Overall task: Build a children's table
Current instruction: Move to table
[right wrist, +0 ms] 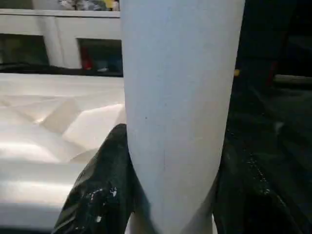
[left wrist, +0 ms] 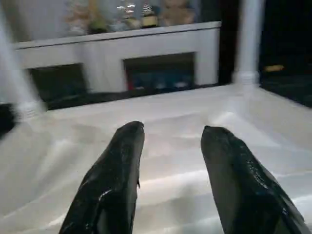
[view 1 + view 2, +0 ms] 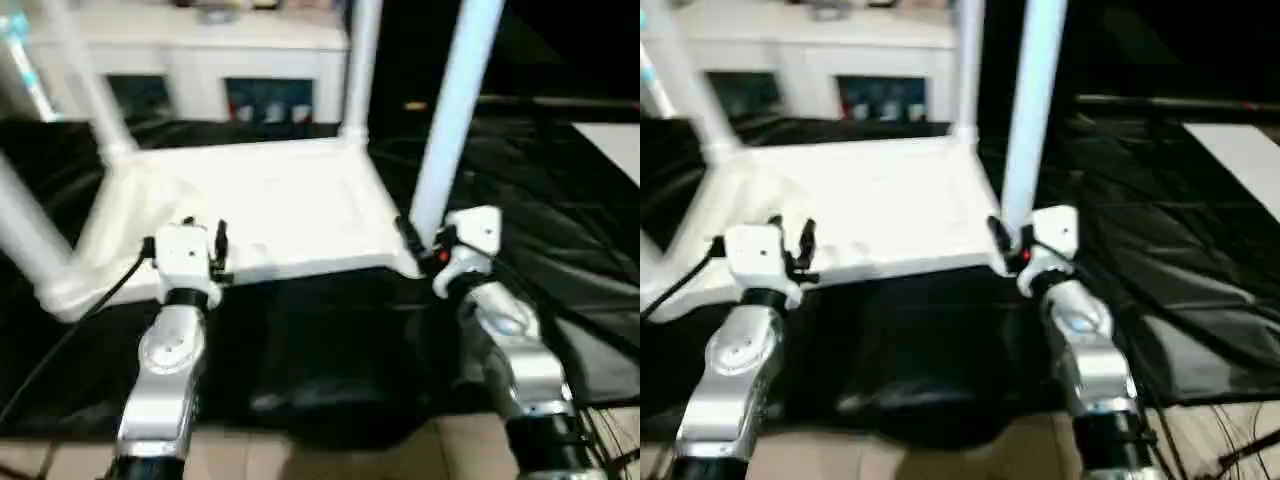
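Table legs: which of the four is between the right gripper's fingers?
The near-right leg, at the tabletop's corner nearest the right gripper, whose fingers flank it low down. The other three stand free; the left gripper is open, empty.

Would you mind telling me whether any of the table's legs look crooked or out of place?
The tabletop lies upside down on the black cloth, four legs pointing up. The near left leg and far left leg stand upright, while the right gripper closes round the near right leg.
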Robot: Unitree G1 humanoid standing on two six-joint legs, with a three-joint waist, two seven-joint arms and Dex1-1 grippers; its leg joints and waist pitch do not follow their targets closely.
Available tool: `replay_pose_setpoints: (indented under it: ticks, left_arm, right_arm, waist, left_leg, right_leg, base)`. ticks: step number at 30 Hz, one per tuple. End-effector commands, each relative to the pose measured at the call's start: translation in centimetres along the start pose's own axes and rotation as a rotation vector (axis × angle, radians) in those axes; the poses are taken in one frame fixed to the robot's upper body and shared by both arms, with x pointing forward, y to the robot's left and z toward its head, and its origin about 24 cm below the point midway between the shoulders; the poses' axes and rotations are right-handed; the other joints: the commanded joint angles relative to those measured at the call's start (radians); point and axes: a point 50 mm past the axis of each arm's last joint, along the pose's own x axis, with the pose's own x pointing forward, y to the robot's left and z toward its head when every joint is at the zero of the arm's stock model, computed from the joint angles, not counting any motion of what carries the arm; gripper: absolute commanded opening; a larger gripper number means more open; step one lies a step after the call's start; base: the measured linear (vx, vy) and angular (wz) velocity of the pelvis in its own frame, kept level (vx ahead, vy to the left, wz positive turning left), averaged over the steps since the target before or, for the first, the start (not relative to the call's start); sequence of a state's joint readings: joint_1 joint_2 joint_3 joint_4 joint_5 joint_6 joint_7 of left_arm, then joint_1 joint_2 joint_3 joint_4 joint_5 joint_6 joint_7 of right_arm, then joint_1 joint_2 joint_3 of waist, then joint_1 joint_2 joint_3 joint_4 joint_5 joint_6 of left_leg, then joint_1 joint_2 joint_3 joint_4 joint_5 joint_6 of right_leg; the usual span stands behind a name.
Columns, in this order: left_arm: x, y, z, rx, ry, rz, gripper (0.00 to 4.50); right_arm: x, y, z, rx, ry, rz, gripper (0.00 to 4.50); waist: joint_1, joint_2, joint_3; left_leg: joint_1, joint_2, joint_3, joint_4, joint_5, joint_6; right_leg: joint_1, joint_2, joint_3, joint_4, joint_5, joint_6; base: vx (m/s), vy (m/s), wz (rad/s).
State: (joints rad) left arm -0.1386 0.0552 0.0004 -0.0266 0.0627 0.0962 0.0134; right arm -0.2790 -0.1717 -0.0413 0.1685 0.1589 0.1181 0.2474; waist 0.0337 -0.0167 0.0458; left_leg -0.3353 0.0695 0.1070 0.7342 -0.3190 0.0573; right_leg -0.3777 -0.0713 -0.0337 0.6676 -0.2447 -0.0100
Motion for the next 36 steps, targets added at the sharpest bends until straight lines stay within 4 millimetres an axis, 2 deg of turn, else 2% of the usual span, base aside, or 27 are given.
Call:
replay_pose_setpoints:
  ticks: [1,2,3,4,5,6,7,8,9,10,11,12,13,14,15,16,17,18,20,22,23,24,26,27,29,30,36]
  left_arm:
    - [0.0,0.9,0.2,0.009,-0.006,0.015,2.22]
    - [0.0,0.7,0.1,0.000,-0.002,-0.004,2.22]
    - [0.0,0.6,-0.1,-0.004,0.002,-0.021,2.22]
    - [-0.1,0.5,-0.1,-0.007,0.005,-0.038,2.22]
    - [-0.1,0.5,-0.2,-0.007,0.006,-0.039,2.22]
    - [-0.1,0.4,-0.2,-0.008,0.008,-0.051,2.22]
    - [-0.1,0.3,-0.3,-0.005,0.012,-0.071,2.22]
    - [-0.1,0.3,-0.3,-0.003,0.014,-0.080,2.22]
    - [-0.1,0.3,-0.4,-0.005,0.019,-0.101,2.22]
    - [-0.1,0.3,-0.4,-0.005,0.019,-0.101,2.22]
    - [0.1,0.0,0.0,-0.042,0.019,-0.160,2.22]
    - [0.2,-0.1,0.1,-0.047,0.020,-0.172,2.22]
    - [0.3,-0.3,0.3,-0.060,0.022,-0.208,2.22]
    - [0.3,-0.3,0.3,-0.062,0.020,-0.211,2.22]
    - [0.8,-0.6,1.3,-0.123,-0.012,-0.279,2.50]
    - [1.0,-0.9,2.4,-0.229,-0.051,-0.365,2.50]
    - [1.0,-0.9,2.5,-0.239,-0.055,-0.373,2.57]
    - [0.9,-1.4,3.5,-0.314,-0.078,-0.458,2.60]
    - [0.9,-2.3,5.2,-0.417,-0.095,-0.595,2.83]
    - [0.9,-3.0,6.3,-0.479,-0.087,-0.693,3.03]
    - [1.0,-3.3,6.8,-0.499,-0.087,-0.728,3.03]
    - [1.0,-3.3,6.8,-0.499,-0.087,-0.728,3.13]
    - [1.9,-3.8,8.2,-0.580,-0.101,-0.768,3.32]
    - [2.1,-3.9,8.6,-0.602,-0.109,-0.779,3.38]
    - [2.8,-4.3,10.0,-0.685,-0.126,-0.823,3.58]
    - [3.0,-4.5,10.8,-0.729,-0.131,-0.869,3.69]
    - [3.0,-5.3,11.5,-0.717,-0.064,-1.003,4.12]
  right_arm:
    - [0.4,0.8,1.1,-0.001,-0.051,0.030,1.85]
    - [0.4,0.9,1.1,-0.002,-0.051,0.034,1.85]
    - [0.3,0.9,1.1,-0.002,-0.051,0.037,1.85]
    - [0.3,1.0,1.1,0.000,-0.052,0.041,1.85]
    - [0.3,1.0,1.1,0.000,-0.052,0.041,1.85]
    - [0.3,1.0,1.2,0.002,-0.052,0.046,1.85]
    - [0.4,1.0,1.4,0.004,-0.060,0.057,1.85]
    - [0.5,1.0,1.4,0.005,-0.065,0.062,1.85]
    - [0.7,1.1,1.8,0.025,-0.077,0.087,1.85]
    - [0.7,1.1,1.8,0.025,-0.077,0.087,1.85]
    - [1.1,1.4,2.8,0.065,-0.109,0.155,1.85]
    - [1.1,1.5,3.0,0.078,-0.113,0.169,1.85]
    - [1.3,1.7,3.4,0.118,-0.125,0.209,1.85]
    - [1.3,1.7,3.4,0.123,-0.125,0.215,1.85]
    - [1.4,2.4,4.3,0.214,-0.125,0.372,1.85]
    - [1.2,2.9,5.1,0.245,-0.136,0.517,1.85]
    - [1.2,2.9,5.2,0.248,-0.137,0.529,1.85]
    - [1.1,3.0,5.4,0.286,-0.114,0.603,1.85]
    - [0.9,3.0,5.6,0.318,-0.076,0.723,1.85]
    - [0.8,2.8,5.8,0.376,-0.043,0.807,1.85]
    - [0.7,2.7,5.9,0.389,-0.030,0.850,1.85]
    - [0.7,2.7,5.9,0.389,-0.030,0.850,1.85]
    - [0.3,2.6,6.3,0.437,0.002,0.954,1.85]
    - [0.2,2.6,6.4,0.447,0.006,0.971,1.85]
    - [0.0,2.6,6.7,0.482,0.028,1.037,1.85]
    - [-0.2,2.6,6.9,0.483,0.043,1.074,1.85]
    - [-0.9,3.0,7.3,0.459,0.098,1.181,1.85]
  waist:
    - [0.036,-0.015,-0.051]
    - [0.037,0.001,-0.047]
    - [0.035,0.027,-0.039]
    - [0.034,0.041,-0.042]
    - [-0.002,0.079,-0.037]
    - [-0.027,0.091,-0.051]
    - [-0.042,0.089,-0.060]
    - [-0.047,0.083,-0.061]
    - [-0.045,0.067,-0.059]
    - [-0.042,0.060,-0.057]
    - [-0.042,0.027,-0.061]
    - [-0.009,-0.023,-0.070]
    - [0.010,-0.036,-0.081]
    - [0.028,-0.022,-0.084]
    - [0.025,-0.027,-0.081]
    - [0.028,-0.001,-0.078]
    - [0.024,0.021,-0.085]
    - [0.021,0.026,-0.082]
    - [0.021,0.022,-0.069]
    - [0.032,0.019,-0.056]
    - [0.040,0.024,-0.053]
    - [0.046,0.018,-0.046]
    - [0.054,0.015,-0.039]
    - [0.058,0.014,-0.039]
    - [0.059,0.010,-0.039]
    - [0.062,-0.002,-0.040]
    - [0.061,-0.008,-0.047]
  left_leg:
    - [-0.091,0.037,-0.028,0.001,0.059,-0.008]
    - [-0.083,0.050,-0.027,-0.025,0.107,-0.020]
    - [-0.078,0.081,-0.024,-0.094,0.135,-0.006]
    - [-0.057,0.096,-0.014,-0.133,0.127,-0.004]
    - [-0.006,0.161,-0.065,-0.210,-0.098,-0.003]
    - [0.055,0.194,-0.106,-0.224,-0.168,0.023]
    - [0.121,0.234,-0.156,-0.237,-0.261,0.132]
    - [0.125,0.231,-0.159,-0.230,-0.209,0.194]
    - [0.131,0.224,-0.144,-0.215,-0.101,0.298]
    - [0.126,0.213,-0.131,-0.212,-0.067,0.324]
    - [0.096,0.157,-0.084,-0.184,0.003,0.318]
    - [-0.035,0.028,0.002,-0.087,0.045,0.236]
    - [-0.086,0.017,0.001,-0.044,0.057,0.191]
    - [-0.101,0.050,-0.026,-0.054,0.188,0.067]
    - [-0.106,0.050,-0.023,-0.077,0.254,0.018]
    - [-0.095,0.059,-0.020,-0.125,0.350,-0.031]
    - [-0.072,0.090,-0.026,-0.131,0.387,-0.018]
    - [-0.069,0.105,-0.030,-0.133,0.375,-0.013]
    - [-0.039,0.144,-0.032,-0.146,0.221,-0.010]
    - [-0.033,0.149,-0.018,-0.158,0.091,-0.006]
    - [-0.026,0.154,-0.013,-0.161,0.049,-0.008]
    - [-0.020,0.161,0.003,-0.170,-0.029,-0.029]
    - [-0.011,0.161,0.022,-0.181,-0.128,-0.089]
    - [-0.006,0.164,0.025,-0.183,-0.144,-0.112]
    - [-0.016,0.163,0.027,-0.185,-0.126,-0.123]
    - [-0.015,0.160,0.033,-0.185,-0.109,-0.121]
    - [-0.029,0.161,0.036,-0.190,-0.027,-0.104]
  right_leg:
    - [0.142,-0.158,0.128,-0.162,-0.442,-0.146]
    - [0.134,-0.141,0.096,-0.176,-0.438,-0.212]
    - [0.125,-0.107,0.047,-0.181,-0.455,-0.228]
    - [0.119,-0.083,0.019,-0.183,-0.455,-0.214]
    - [0.077,-0.001,-0.034,-0.118,-0.369,-0.148]
    - [0.036,0.017,-0.043,-0.057,-0.286,-0.139]
    - [-0.024,0.002,-0.031,0.031,-0.122,-0.070]
    - [-0.039,-0.002,-0.029,0.041,-0.093,-0.037]
    - [-0.069,-0.018,-0.019,0.049,-0.052,0.019]
    - [-0.072,-0.024,-0.012,0.044,-0.031,0.026]
    - [-0.048,-0.052,0.016,-0.028,0.064,-0.002]
    - [0.084,-0.108,0.103,-0.096,0.210,-0.090]
    - [0.147,-0.160,0.149,-0.102,0.317,-0.134]
    - [0.149,-0.169,0.122,-0.055,0.635,-0.149]
    - [0.144,-0.137,0.094,-0.032,0.824,-0.138]
    - [0.119,-0.082,0.041,-0.005,1.005,-0.117]
    - [0.088,-0.055,0.024,0.000,0.973,-0.107]
    - [0.082,-0.051,0.020,-0.002,0.896,-0.116]
    - [0.059,-0.065,0.024,-0.037,0.484,-0.230]
    - [0.056,-0.077,0.029,-0.058,0.235,-0.308]
    - [0.051,-0.078,0.029,-0.066,0.163,-0.316]
    - [0.048,-0.081,0.028,-0.078,0.034,-0.318]
    - [0.046,-0.082,0.030,-0.099,-0.162,-0.265]
    - [0.039,-0.086,0.034,-0.108,-0.205,-0.243]
    - [0.046,-0.088,0.033,-0.109,-0.217,-0.226]
    - [0.042,-0.086,0.032,-0.107,-0.238,-0.205]
    - [0.046,-0.088,0.028,-0.109,-0.195,-0.172]
  base:
    - [0.189,-0.096,-0.05]
    - [0.114,-0.054,-0.03]
    - [0.112,0.012,-0.01]
    - [0.121,0.084,-0.03]
    - [0.121,0.084,-0.03]
    - [0.151,0.106,0.00]
    - [0.085,0.048,0.01]
    - [0.158,0.074,0.03]
    - [0.138,0.035,0.05]
    - [0.186,0.013,0.07]
    - [0.113,-0.013,0.05]
    - [0.094,-0.080,0.10]
    - [0.102,-0.094,0.09]
    - [0.102,-0.094,0.09]
    - [0.076,-0.079,-0.07]
    - [-0.009,-0.065,-0.05]
    - [-0.009,-0.065,-0.05]
    - [0.000,0.000,0.00]
    - [0.000,0.000,0.00]
    - [-0.028,0.009,0.05]
    - [-0.055,0.018,0.11]
    - [-0.063,0.019,0.11]
    - [-0.064,0.025,0.06]
    - [-0.066,0.014,0.09]
    - [-0.030,0.007,0.03]
    - [0.000,0.000,0.00]
    - [-0.010,0.004,0.00]
